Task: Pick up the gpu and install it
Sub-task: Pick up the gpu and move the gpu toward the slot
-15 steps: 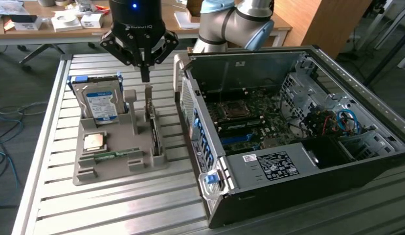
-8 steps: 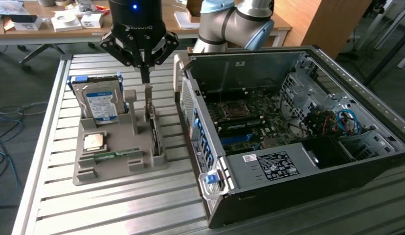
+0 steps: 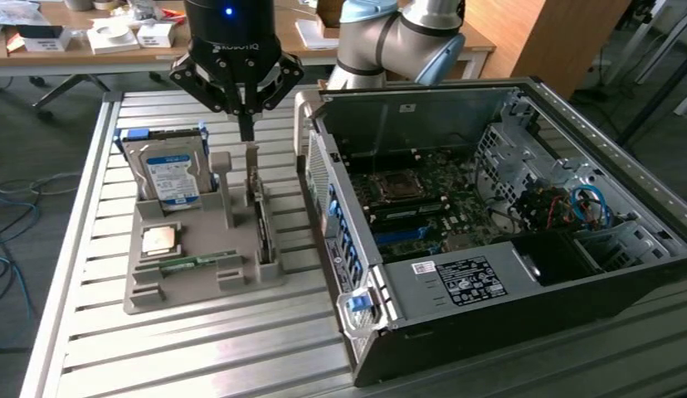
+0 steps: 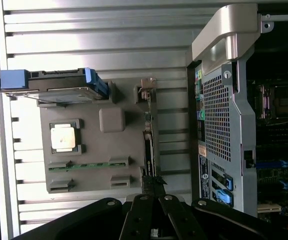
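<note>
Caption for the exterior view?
Shut gripper above the gpu standing in a grey holder, beside the open case.

The work surface is a desk [image 3: 211,348] built from parallel silver metal slats with grooves running between them; its slats reflect bright light in bands, seen again in the wrist view [image 4: 99,40]. Behind the desk, toward the exterior view's left, stands a wooden table [image 3: 72,23] carrying white boxes [image 3: 114,37] and small clutter. The spoked base of an office chair [image 3: 67,87] sits beneath that table. The floor [image 3: 45,133] is dark grey. Blue cables [image 3: 12,207] lie loose on it beside the desk. At the exterior view's right, an orange-brown wooden panel [image 3: 554,33] stands upright.
</note>
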You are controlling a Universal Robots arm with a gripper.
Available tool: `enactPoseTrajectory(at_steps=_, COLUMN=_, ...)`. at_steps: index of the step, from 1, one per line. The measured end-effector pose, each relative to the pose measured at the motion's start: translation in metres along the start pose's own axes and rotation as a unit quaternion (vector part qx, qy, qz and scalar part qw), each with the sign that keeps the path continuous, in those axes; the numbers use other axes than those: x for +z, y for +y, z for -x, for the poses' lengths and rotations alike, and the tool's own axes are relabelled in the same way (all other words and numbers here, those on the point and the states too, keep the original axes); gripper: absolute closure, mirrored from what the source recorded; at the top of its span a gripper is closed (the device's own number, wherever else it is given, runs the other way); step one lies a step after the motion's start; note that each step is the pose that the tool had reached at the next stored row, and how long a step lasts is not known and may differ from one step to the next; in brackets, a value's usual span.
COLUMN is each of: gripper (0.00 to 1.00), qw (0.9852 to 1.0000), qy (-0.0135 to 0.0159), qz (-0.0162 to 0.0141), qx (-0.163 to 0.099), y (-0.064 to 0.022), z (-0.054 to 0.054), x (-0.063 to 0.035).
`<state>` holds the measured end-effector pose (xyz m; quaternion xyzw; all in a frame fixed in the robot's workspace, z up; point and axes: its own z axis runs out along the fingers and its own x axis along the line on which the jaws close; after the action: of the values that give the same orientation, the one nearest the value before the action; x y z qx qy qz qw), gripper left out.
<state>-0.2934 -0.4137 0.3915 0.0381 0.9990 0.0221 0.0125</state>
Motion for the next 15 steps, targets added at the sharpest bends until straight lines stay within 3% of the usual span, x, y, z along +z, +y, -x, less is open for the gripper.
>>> enactPoseTrajectory(at_steps=5, gripper=0.89, qw=1.0, qy=0.0, qz=0.0, qx=0.0, y=0.0, z=0.0, x=0.0)
enactPoseTrajectory(at_steps=7, gripper=0.77, qw=1.0, qy=0.0, qz=0.0, qx=0.0, y=0.0, z=0.0, x=0.0)
enactPoseTrajectory(at_steps=8, gripper=0.77, qw=1.0, qy=0.0, qz=0.0, qx=0.0, y=0.0, z=0.0, x=0.0)
enactPoseTrajectory(at_steps=12, gripper=0.58, qw=1.0, qy=0.0, qz=0.0, qx=0.0, y=0.0, z=0.0, x=0.0)
enactPoseTrajectory(at_steps=15, gripper=0.58, qw=1.0, qy=0.0, qz=0.0, qx=0.0, y=0.0, z=0.0, x=0.0)
